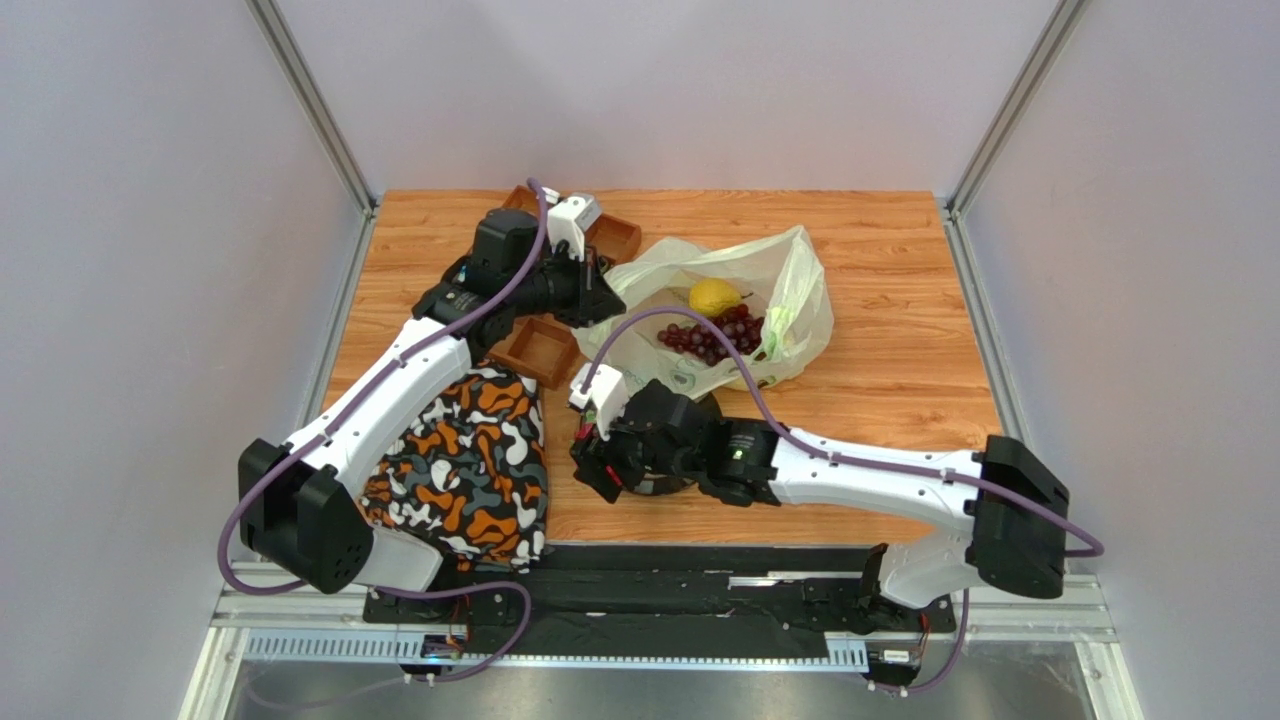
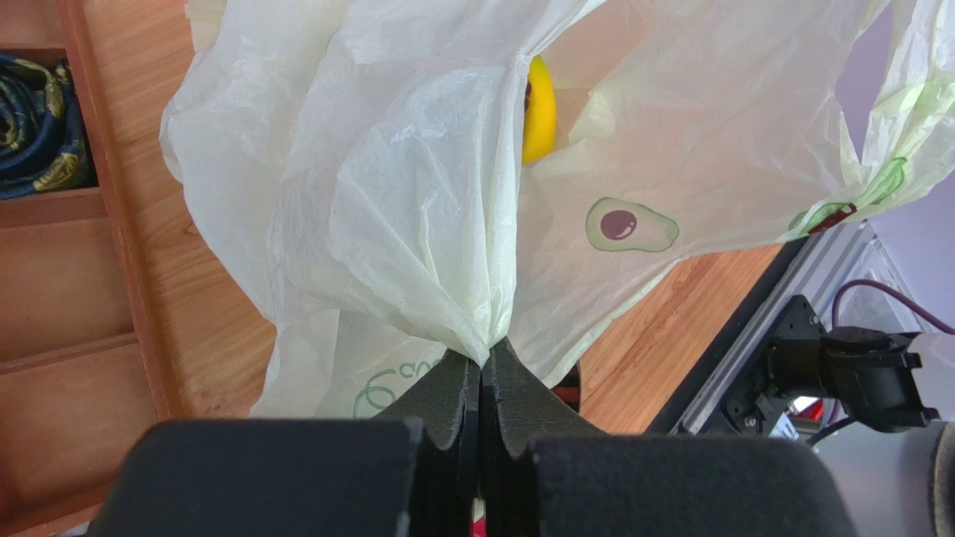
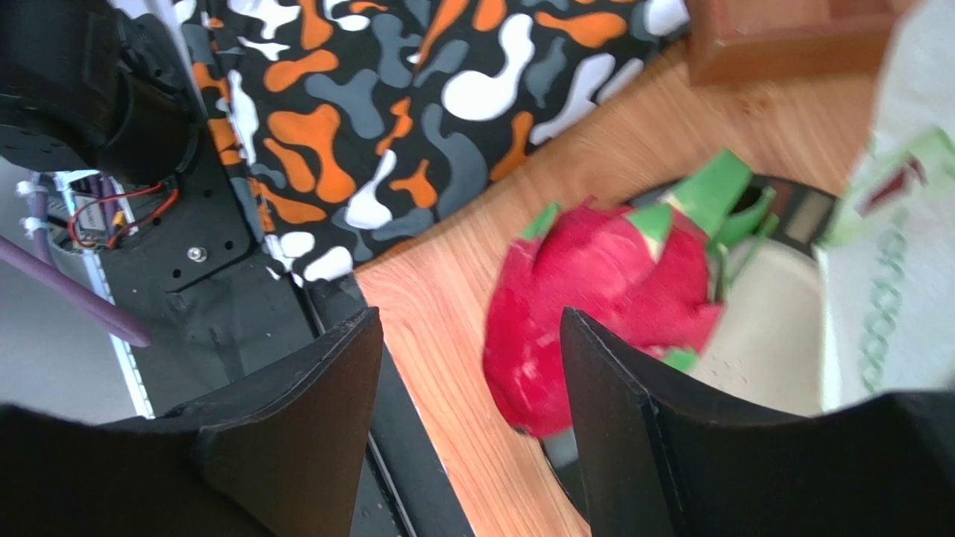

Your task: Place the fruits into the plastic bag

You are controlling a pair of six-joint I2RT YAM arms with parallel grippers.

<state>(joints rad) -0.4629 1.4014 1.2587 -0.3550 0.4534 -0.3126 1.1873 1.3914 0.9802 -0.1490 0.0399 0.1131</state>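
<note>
The left gripper (image 2: 482, 375) is pinched tight on a gathered fold of the plastic bag (image 2: 392, 201), whose film looks limp and easy to tear. Just beside the bag's near edge, the right gripper (image 3: 471, 369) gapes wide over the dragon fruit (image 3: 594, 291). The fruit is probably firm and fairly heavy, best grasped across its belly, not its scales. The table (image 1: 887, 405) is wood, with pale walls (image 1: 150, 225) close around.

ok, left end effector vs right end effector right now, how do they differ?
Left end effector is shut, pinching a gathered fold of the plastic bag; right end effector is open and holds nothing. Left sits at the bag's edge; right faces the dragon fruit, which lies on a round plate near the patterned cloth and is not gripped. Both have black fingers.
</note>
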